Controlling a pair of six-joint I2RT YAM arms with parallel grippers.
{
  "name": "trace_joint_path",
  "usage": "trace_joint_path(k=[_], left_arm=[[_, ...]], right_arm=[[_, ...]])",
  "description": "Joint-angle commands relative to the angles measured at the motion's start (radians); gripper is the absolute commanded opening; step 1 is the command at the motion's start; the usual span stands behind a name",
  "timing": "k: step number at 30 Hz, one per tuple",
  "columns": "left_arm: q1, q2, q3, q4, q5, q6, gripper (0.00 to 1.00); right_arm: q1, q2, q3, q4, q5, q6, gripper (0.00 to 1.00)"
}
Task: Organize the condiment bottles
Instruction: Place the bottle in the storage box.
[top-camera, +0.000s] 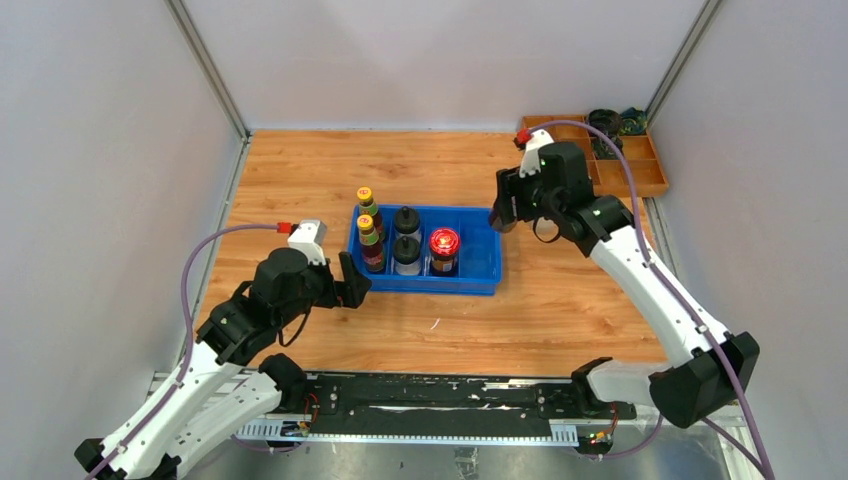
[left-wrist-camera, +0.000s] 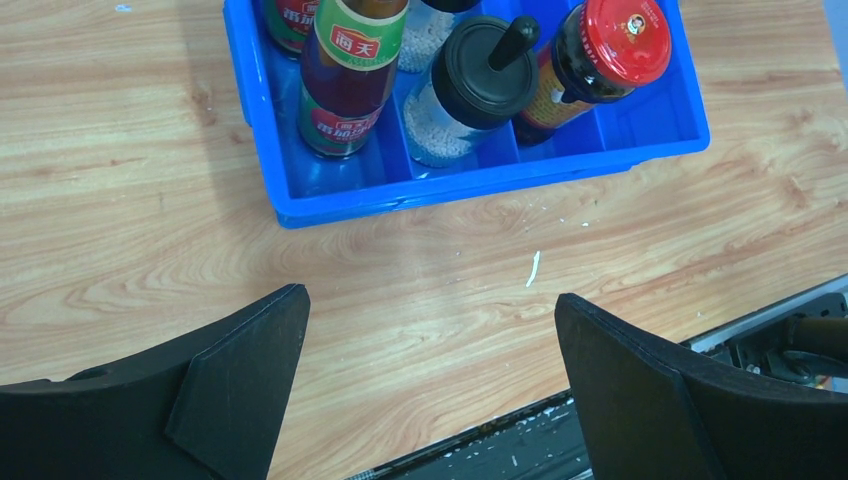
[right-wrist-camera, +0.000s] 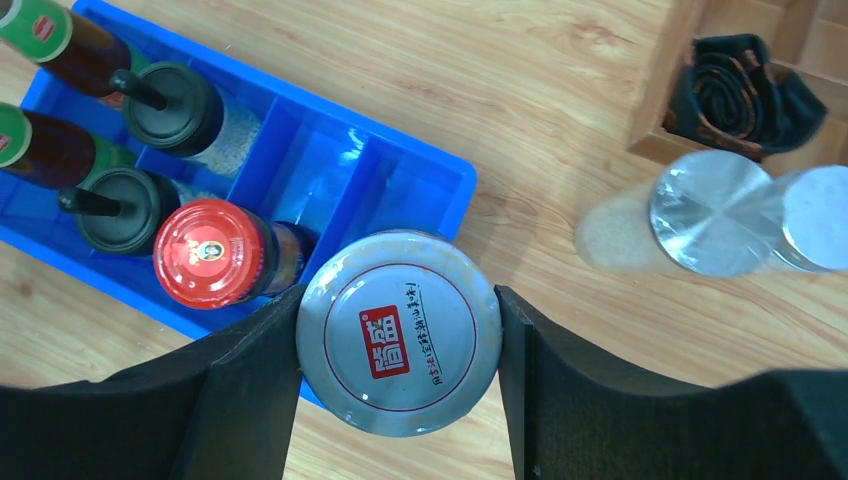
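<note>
Right wrist view: right gripper (right-wrist-camera: 400, 372), jaws pinching the white-lidded jar (right-wrist-camera: 400, 330) by its sides, lid up, above the right end of the blue bin (right-wrist-camera: 335, 165). The lid overlaps the bin's right wall, so its line-up with the empty right compartment is hard to judge. Risk 1: lowered from here, the base could land on the wall and the jar could tip or slip in the grip. Risk 2: the red-lidded jar (right-wrist-camera: 208, 252) stands just beside the nearer finger, and a drift left would knock it. Two black-lidded shakers (right-wrist-camera: 165, 95) and two yellow-capped sauce bottles (top-camera: 364, 195) fill the left columns, not in the way. Two silver-lidded jars (right-wrist-camera: 712, 212) stand on the table (right-wrist-camera: 560, 90) to the right, just beside the wooden tray (right-wrist-camera: 690, 60) with its coiled items (right-wrist-camera: 745, 90), well apart from the drop. Left gripper (left-wrist-camera: 430, 390), jaws spread and empty, hovers over bare table by the bin's near-left corner, not touching it.
</note>
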Motion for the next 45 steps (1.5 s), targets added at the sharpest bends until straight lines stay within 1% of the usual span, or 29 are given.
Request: trace_joint_path(k=[1,11,16,19,28,37,45], left_arm=[[-0.008,-0.001,0.036,0.001,-0.012,0.013,1.0],[-0.008,0.022,0.032,0.014,-0.017,0.008,1.0],[-0.009,0.019,0.025,0.013,-0.012,0.009,1.0],[-0.008,0.01,0.02,0.011,-0.007,0.006,1.0],[-0.009,-0.012,0.02,0.005,0.0,0.006,1.0],[-0.008,-0.012,0.031,-0.006,-0.006,0.014,1.0],[-0.008,-0.006,0.028,-0.006,-0.006,0.016,1.0]], right_arm=[[0.052,0.034,0.094,0.044,-0.018,-0.016,0.5],[0.2,0.206,0.275,0.037,0.019,-0.057,0.5],[0.236,0.281,0.317,0.052,0.025,-0.063,0.5],[0.245,0.33,0.343,0.064,0.067,-0.073,0.49],[0.264,0.493,0.413,0.073,0.169,-0.177,0.49],[0.258,0.591,0.45,0.104,0.168,-0.189,0.49],[0.256,0.586,0.377,0.155,0.134,-0.141,0.49]])
